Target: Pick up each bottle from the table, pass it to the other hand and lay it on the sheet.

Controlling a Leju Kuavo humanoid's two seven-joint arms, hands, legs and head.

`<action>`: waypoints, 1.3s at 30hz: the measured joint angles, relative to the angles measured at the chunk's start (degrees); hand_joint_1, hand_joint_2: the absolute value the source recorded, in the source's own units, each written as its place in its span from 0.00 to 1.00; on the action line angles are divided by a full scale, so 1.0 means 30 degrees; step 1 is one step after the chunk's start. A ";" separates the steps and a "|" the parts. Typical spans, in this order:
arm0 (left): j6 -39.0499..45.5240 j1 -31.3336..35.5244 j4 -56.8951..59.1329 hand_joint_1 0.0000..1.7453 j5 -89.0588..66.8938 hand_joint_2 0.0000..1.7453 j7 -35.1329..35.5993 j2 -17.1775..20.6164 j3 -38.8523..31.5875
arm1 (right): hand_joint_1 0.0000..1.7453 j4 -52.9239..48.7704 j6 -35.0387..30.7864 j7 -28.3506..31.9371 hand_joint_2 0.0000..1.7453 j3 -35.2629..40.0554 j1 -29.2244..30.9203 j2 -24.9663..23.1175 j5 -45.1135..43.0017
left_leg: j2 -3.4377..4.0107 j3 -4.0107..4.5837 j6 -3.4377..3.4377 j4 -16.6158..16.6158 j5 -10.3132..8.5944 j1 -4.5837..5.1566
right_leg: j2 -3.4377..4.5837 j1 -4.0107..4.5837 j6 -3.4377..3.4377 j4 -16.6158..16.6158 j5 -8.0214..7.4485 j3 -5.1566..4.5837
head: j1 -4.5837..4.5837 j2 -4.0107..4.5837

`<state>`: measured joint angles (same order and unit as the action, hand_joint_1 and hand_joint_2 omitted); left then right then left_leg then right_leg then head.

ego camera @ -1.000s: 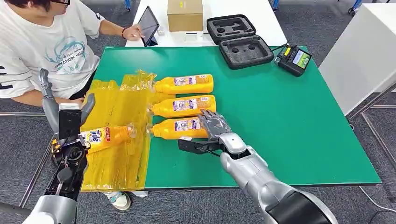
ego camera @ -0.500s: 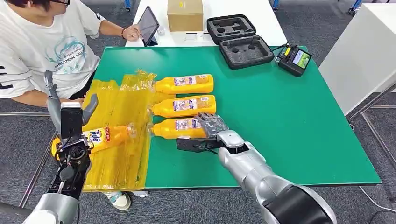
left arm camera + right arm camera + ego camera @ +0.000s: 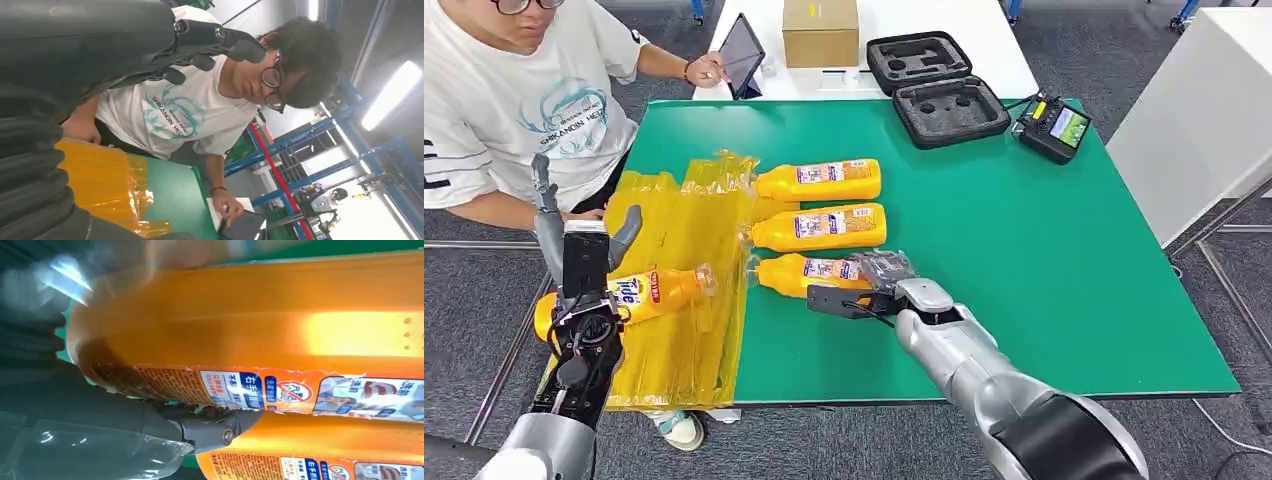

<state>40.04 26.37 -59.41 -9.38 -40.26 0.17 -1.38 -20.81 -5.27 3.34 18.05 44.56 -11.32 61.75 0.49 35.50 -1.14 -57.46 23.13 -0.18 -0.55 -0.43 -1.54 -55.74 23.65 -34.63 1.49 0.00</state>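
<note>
We count four orange bottles. Nearest table bottle, by sheet's edge: right hand wraps fingers around its base end. We judge it rigid, glossy, likely slippery, liquid-heavy; grip mid-body. Left hand, fingers spread, holds nothing above bottle lying on yellow sheet. Two bottles farther in.
</note>
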 measured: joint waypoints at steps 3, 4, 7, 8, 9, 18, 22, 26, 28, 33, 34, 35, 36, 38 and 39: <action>0.0000 0.0000 0.0036 0.00 0.0094 1.00 0.0000 0.0000 0.0110 | 0.90 0.0051 0.0029 0.0000 1.00 -0.0036 0.0020 0.0044 0.0007 | 0.0000 0.0000 0.0000 0.0000 0.0000 0.0000 | -0.0001 0.0000 0.0000 0.0000 0.0000 0.0001 | 0.0000 0.0000; 0.0000 0.0001 0.0073 0.00 0.0175 1.00 0.0000 0.0000 0.0124 | 0.93 0.0058 0.0029 0.0000 1.00 -0.0058 0.0022 0.0051 0.0007 | 0.0000 -0.0001 0.0000 0.0000 0.0000 0.0000 | -0.0001 0.0000 0.0000 0.0001 0.0000 0.0001 | 0.0000 0.0000; 0.0000 0.0000 0.0167 0.00 0.0328 1.00 0.0000 0.0000 0.0190 | 0.98 0.0087 0.0029 0.0000 1.00 -0.0095 0.0022 0.0051 -0.0007 | 0.0000 -0.0001 0.0000 0.0000 0.0000 0.0000 | -0.0001 -0.0001 0.0000 0.0001 0.0000 0.0002 | -0.0007 0.0000; 0.0000 0.0000 0.0167 0.00 0.0415 1.00 0.0000 0.0007 0.0219 | 0.99 0.0102 0.0015 0.0000 1.00 -0.0109 0.0021 0.0051 -0.0007 | 0.0000 -0.0001 0.0000 0.0000 0.0000 0.0000 | -0.0001 -0.0002 0.0000 0.0001 0.0000 0.0002 | 0.0000 0.0000; 0.0000 0.0000 0.0175 0.00 0.0430 1.00 0.0000 0.0007 0.0277 | 1.00 0.0102 -0.0015 0.0037 1.00 -0.0116 0.0021 0.0051 -0.0022 | -0.0001 0.0000 0.0000 0.0000 0.0000 0.0000 | -0.0001 -0.0002 0.0000 0.0001 0.0000 0.0003 | 0.0000 0.0000; -0.1867 -0.0230 0.0139 0.00 0.3077 1.00 0.0000 0.0007 0.0394 | 1.00 -0.0318 -0.0241 0.8300 1.00 -0.1898 -0.0845 -0.0101 -0.5601 | -0.0002 0.0020 -0.0001 0.0000 0.0002 -0.0001 | 0.0001 -0.0002 -0.0003 -0.0004 -0.0003 0.0002 | 0.0007 0.0000; -0.4600 -0.1570 -0.0672 0.00 0.5736 1.00 0.0000 -0.0131 -0.0636 | 1.00 -0.2583 -0.0226 1.2000 1.00 -0.3440 -0.2091 -0.0466 -1.0001 | 0.0003 0.0024 0.0007 0.0003 0.0011 -0.0020 | 0.0005 0.0003 0.0008 -0.0003 0.0012 -0.0009 | 0.0000 0.0000; -0.6143 -0.2976 -0.1779 0.00 0.6695 1.00 0.0000 -0.0467 -0.2552 | 1.00 -0.5715 -0.1408 1.2196 1.00 -0.3497 -0.3481 -0.0444 -1.3110 | 0.0010 0.0043 0.0011 0.0008 0.0017 -0.0019 | 0.0010 0.0005 0.0010 0.0000 0.0016 -0.0038 | 0.0000 0.0000; -0.6463 -0.3505 -0.2296 0.00 0.6885 1.00 0.0000 -0.0656 -0.3521 | 1.00 -0.7099 -0.2136 1.2218 1.00 -0.3490 -0.4105 -0.0386 -1.4055 | 0.0010 0.0054 0.0011 0.0008 0.0017 -0.0019 | 0.0009 0.0003 0.0009 0.0001 0.0015 -0.0054 | 0.0000 0.0000; -0.7469 -0.4240 -0.3170 0.00 0.7752 1.00 0.0000 -0.1049 -0.5582 | 1.00 -1.0158 -0.4198 1.2233 1.00 -0.3052 -0.5451 -0.0138 -1.5767 | 0.0003 0.0058 0.0009 0.0008 0.0017 -0.0016 | 0.0004 0.0000 0.0008 0.0004 0.0013 -0.0053 | -0.0007 0.0000; -0.7833 -0.4348 -0.3250 0.00 0.8132 1.00 0.0000 -0.1093 -0.5771 | 1.00 -1.0580 -0.4401 1.2233 1.00 -0.2914 -0.5680 -0.0080 -1.6037 | 0.0002 0.0058 0.0008 0.0008 0.0018 -0.0015 | 0.0005 -0.0001 0.0007 0.0004 0.0012 -0.0051 | 0.0000 0.0000; -0.8094 -0.4430 -0.3272 0.00 0.8385 1.00 0.0000 -0.1100 -0.5828 | 1.00 -1.0811 -0.4495 1.2233 1.00 -0.2805 -0.5812 -0.0037 -1.6210 | 0.0003 0.0058 0.0008 0.0008 0.0018 -0.0014 | 0.0006 -0.0002 0.0006 0.0004 0.0012 -0.0053 | 0.0000 0.0000; -0.8248 -0.4519 -0.3323 0.00 0.8488 1.00 0.0000 -0.1115 -0.5850 | 1.00 -1.1002 -0.4554 1.2233 1.00 -0.2754 -0.5946 0.0000 -1.6276 | 0.0003 0.0060 0.0008 0.0008 0.0017 -0.0014 | 0.0006 -0.0001 0.0006 0.0004 0.0011 -0.0053 | 0.0000 0.0000; -0.8400 -0.4629 -0.3373 0.00 0.8626 1.00 0.0000 -0.1166 -0.5924 | 1.00 -1.1315 -0.4634 1.2233 1.00 -0.2644 -0.6148 0.0080 -1.6335 | 0.0002 0.0062 0.0008 0.0007 0.0017 -0.0014 | 0.0005 -0.0001 0.0006 0.0003 0.0010 -0.0054 | 0.0000 0.0000; -0.8437 -0.4674 -0.3373 0.00 0.8670 1.00 0.0000 -0.1180 -0.5952 | 1.00 -1.1454 -0.4634 1.2233 1.00 -0.2571 -0.6231 0.0117 -1.6408 | 0.0002 0.0062 0.0008 0.0007 0.0017 -0.0012 | 0.0006 -0.0001 0.0006 0.0003 0.0009 -0.0055 | 0.0000 0.0000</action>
<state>14.73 12.35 -69.53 16.63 -40.26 -3.37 -19.23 -55.17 -19.17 40.04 10.34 25.87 -10.97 12.52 0.49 35.68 -1.11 -57.44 23.18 -0.22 -0.53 -0.43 -1.52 -55.73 23.68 -34.80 1.49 0.00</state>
